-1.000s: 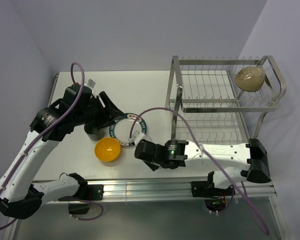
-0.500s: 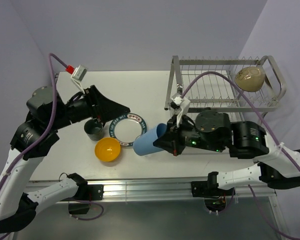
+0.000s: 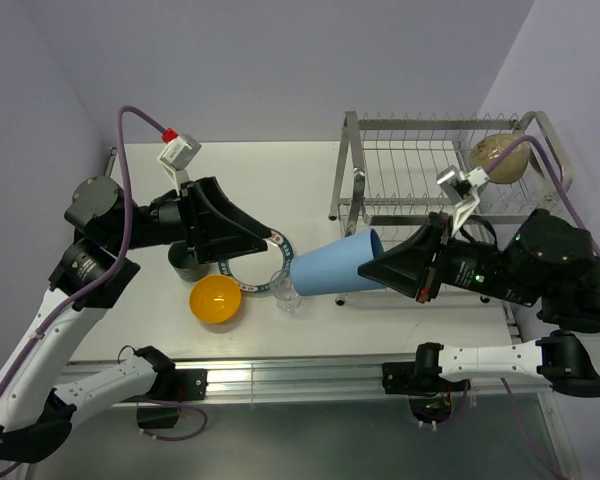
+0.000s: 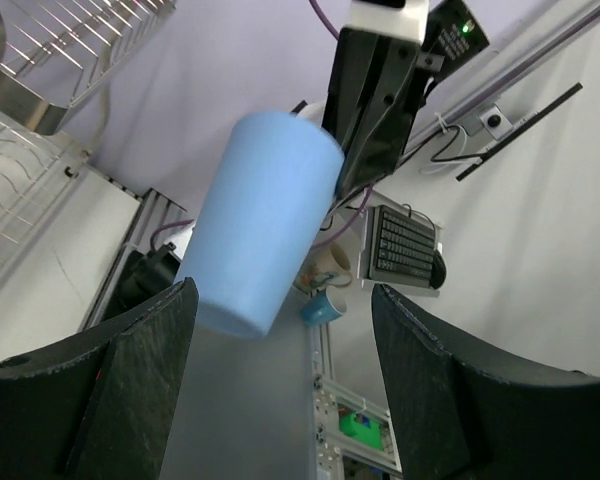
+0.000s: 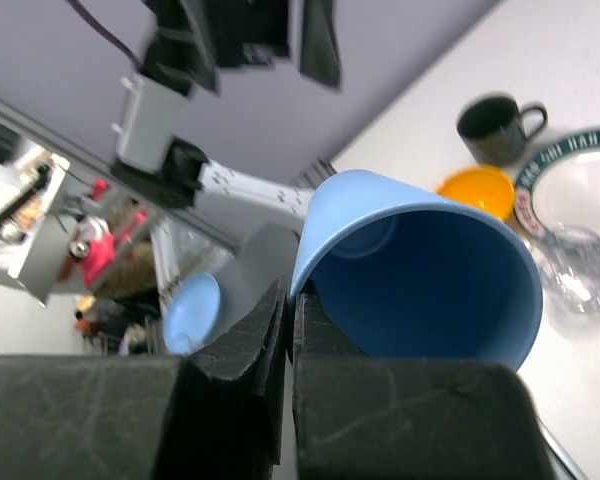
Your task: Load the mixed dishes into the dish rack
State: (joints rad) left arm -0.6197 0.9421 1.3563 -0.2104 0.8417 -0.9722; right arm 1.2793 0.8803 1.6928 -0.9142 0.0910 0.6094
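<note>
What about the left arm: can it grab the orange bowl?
Probably yes. Its pincer is open and empty, and the bowl sits uncovered close by, beside the mug.

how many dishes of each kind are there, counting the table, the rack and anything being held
bowls: 2 (small orange bowl, beige bowl)
tumblers: 1 (light blue tumbler)
mugs: 1 (dark mug)
glasses: 1 (clear glass)
plates: 1 (white plate)
total: 6
</note>
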